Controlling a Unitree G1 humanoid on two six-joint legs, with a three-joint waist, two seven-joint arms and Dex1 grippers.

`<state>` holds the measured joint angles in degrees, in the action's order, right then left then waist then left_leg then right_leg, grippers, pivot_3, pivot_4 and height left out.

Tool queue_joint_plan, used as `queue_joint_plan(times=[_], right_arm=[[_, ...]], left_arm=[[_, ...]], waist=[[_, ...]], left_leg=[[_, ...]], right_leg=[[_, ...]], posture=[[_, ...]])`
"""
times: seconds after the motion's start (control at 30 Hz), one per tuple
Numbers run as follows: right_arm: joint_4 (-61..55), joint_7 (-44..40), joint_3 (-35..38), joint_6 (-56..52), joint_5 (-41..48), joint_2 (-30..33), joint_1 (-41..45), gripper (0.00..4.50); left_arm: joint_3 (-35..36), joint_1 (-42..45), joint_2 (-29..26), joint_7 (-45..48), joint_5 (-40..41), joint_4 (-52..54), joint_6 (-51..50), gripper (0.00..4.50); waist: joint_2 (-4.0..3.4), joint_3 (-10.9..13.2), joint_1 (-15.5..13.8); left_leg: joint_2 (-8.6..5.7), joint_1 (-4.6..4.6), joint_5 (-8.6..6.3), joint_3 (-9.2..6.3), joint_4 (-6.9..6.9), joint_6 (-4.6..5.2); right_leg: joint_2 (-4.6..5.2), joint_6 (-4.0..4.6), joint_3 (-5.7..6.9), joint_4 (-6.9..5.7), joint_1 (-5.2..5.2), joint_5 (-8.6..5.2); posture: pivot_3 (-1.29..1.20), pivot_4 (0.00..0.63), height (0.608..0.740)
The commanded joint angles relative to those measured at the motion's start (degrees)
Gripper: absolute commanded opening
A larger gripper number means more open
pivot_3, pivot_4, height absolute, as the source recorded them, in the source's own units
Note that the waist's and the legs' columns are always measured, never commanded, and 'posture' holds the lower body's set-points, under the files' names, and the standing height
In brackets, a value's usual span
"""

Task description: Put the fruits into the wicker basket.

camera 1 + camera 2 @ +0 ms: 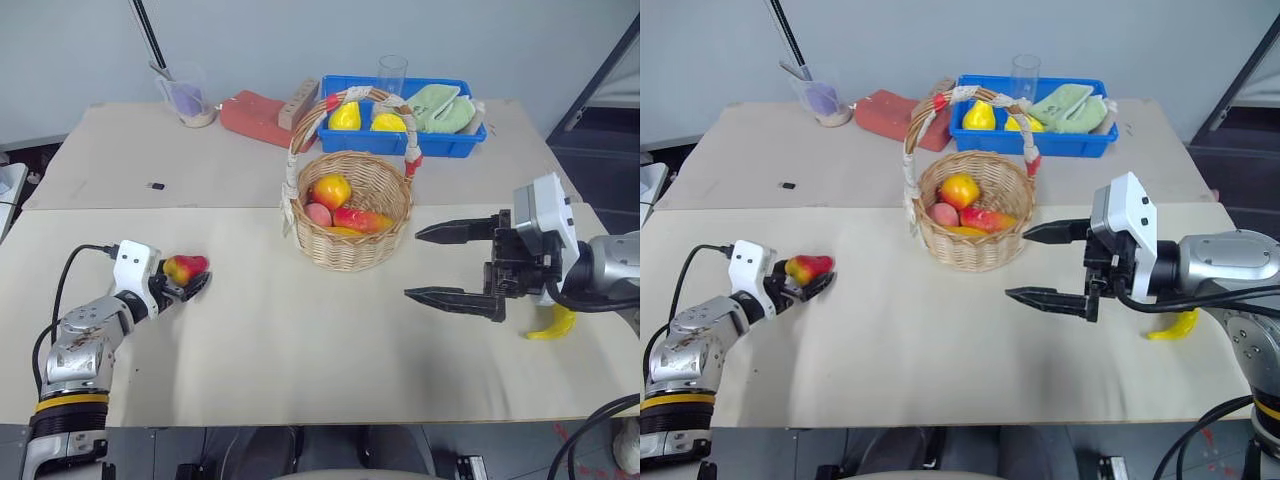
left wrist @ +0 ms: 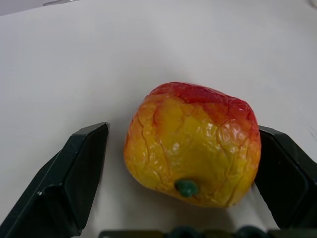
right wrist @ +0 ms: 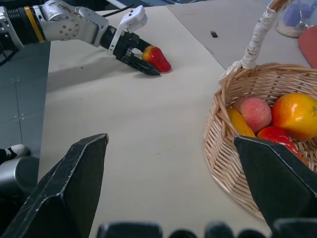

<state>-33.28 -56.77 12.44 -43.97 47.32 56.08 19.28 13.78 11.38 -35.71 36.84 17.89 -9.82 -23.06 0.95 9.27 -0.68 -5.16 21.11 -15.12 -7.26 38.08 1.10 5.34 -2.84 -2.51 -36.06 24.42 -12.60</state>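
Between the left gripper's (image 2: 183, 178) black fingers (image 2: 74, 178) sits the mango (image 2: 193, 144), one finger touching it, the other possibly just clear. Right gripper (image 1: 455, 265) hangs wide apart beside the wicker basket (image 1: 350, 250); the banana (image 1: 553, 325) lies behind its fingers.

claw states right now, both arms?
Left claw: open around the mango, one finger touching it, a gap at the other; not gripped.
Right claw: open, empty.

— Where's the left gripper (image 1: 188, 285)?
— Low over the bench, arm reaching forward, fingers (image 2: 74, 178) spread (one touches the mango (image 2: 193, 144), the other stands just off it).
— The right gripper (image 1: 452, 264)?
— Raised, pointing leftward, fingers wide apart, holding nothing.
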Motion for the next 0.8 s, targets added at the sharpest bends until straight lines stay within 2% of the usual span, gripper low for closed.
queue_joint_plan(times=[0.03,0.1,0.13,0.17,0.27,0.37,0.43,0.5,0.63,0.8], right_arm=[[-1.33,0.20,0.93,1.63,0.11,0.12,0.50,4.50],[-1.31,0.19,0.95,1.70,0.05,0.20,0.44,4.50],[-1.33,0.23,0.99,1.67,0.05,0.23,0.40,4.50],[-1.39,0.32,1.08,1.60,0.08,0.26,0.32,4.50],[-1.83,0.83,1.99,1.06,0.44,0.56,-0.35,4.50],[-2.46,1.15,4.66,0.18,0.86,1.80,-2.63,4.50],[-3.18,1.44,7.52,-0.77,1.45,2.85,-5.02,4.50],[-4.19,1.83,10.75,-1.56,1.81,3.65,-7.94,4.50],[-6.62,4.51,14.84,-3.01,3.44,3.63,-11.12,4.50],[-9.37,8.58,16.62,-3.72,5.40,2.60,-13.49,4.50]], left_arm=[[0.30,0.82,0.32,-0.28,-0.17,-0.05,1.22,3.29],[0.49,1.01,0.57,-0.53,-0.04,-0.33,1.50,2.31],[0.51,1.14,0.60,-0.57,-0.11,-0.59,1.76,1.97],[0.52,1.20,0.63,-0.49,-0.18,-0.74,2.12,1.89],[-0.81,0.33,-0.07,2.45,-0.24,1.94,4.49,1.89],[-4.32,-0.27,-0.25,7.89,4.15,14.05,1.40,1.89],[-7.63,3.35,0.80,8.87,7.65,22.37,-3.39,1.89],[-11.82,9.23,2.97,9.13,8.94,26.17,-6.20,1.89],[-18.93,19.43,8.11,7.18,6.30,25.86,-8.00,1.89],[-25.52,27.99,15.70,2.98,-1.86,15.81,-2.34,1.89]], waist=[[0.00,0.00,0.00],[0.00,0.00,0.00],[0.00,0.00,0.00],[0.00,0.00,0.00],[0.00,0.00,0.00],[0.00,0.00,-0.19],[0.01,0.00,-0.76],[0.01,0.01,-1.69],[0.01,0.00,-1.38],[0.05,0.02,-0.42]], left_leg=[[0.00,0.00,0.00,0.00,0.00,0.00],[0.00,0.00,0.00,0.00,0.00,0.00],[0.00,0.00,0.00,0.00,0.00,0.00],[0.00,0.00,0.00,0.00,0.00,0.00],[0.00,0.00,0.00,0.00,0.00,0.00],[0.00,0.05,-0.01,0.00,0.00,0.01],[-0.03,0.11,-0.01,0.00,0.04,0.02],[-0.03,0.23,-0.05,-0.02,0.29,0.08],[-0.04,0.29,-0.14,0.05,0.77,0.21],[0.02,0.15,-0.15,0.29,0.77,0.27]], right_leg=[[0.00,0.00,0.00,0.00,0.00,0.00],[0.00,0.00,0.00,0.00,0.00,0.00],[0.00,0.00,0.00,0.00,0.00,0.00],[0.00,0.00,0.00,0.00,0.00,0.00],[0.00,0.00,0.00,0.00,0.00,0.00],[0.03,0.00,0.00,0.03,0.02,0.00],[0.07,-0.05,0.03,0.05,0.03,0.03],[0.05,-0.11,0.08,0.04,0.02,0.06],[-0.03,-0.23,0.04,0.07,-0.15,0.20],[-0.08,-0.26,-0.07,0.03,-0.21,0.23]], posture=[[0.00,0.150,0.740],[0.00,0.150,0.740],[0.00,0.150,0.740],[0.00,0.150,0.740],[0.00,0.150,0.740],[0.00,0.150,0.740],[0.00,0.150,0.740],[0.00,0.150,0.740],[0.00,0.150,0.740],[0.00,0.150,0.740]])
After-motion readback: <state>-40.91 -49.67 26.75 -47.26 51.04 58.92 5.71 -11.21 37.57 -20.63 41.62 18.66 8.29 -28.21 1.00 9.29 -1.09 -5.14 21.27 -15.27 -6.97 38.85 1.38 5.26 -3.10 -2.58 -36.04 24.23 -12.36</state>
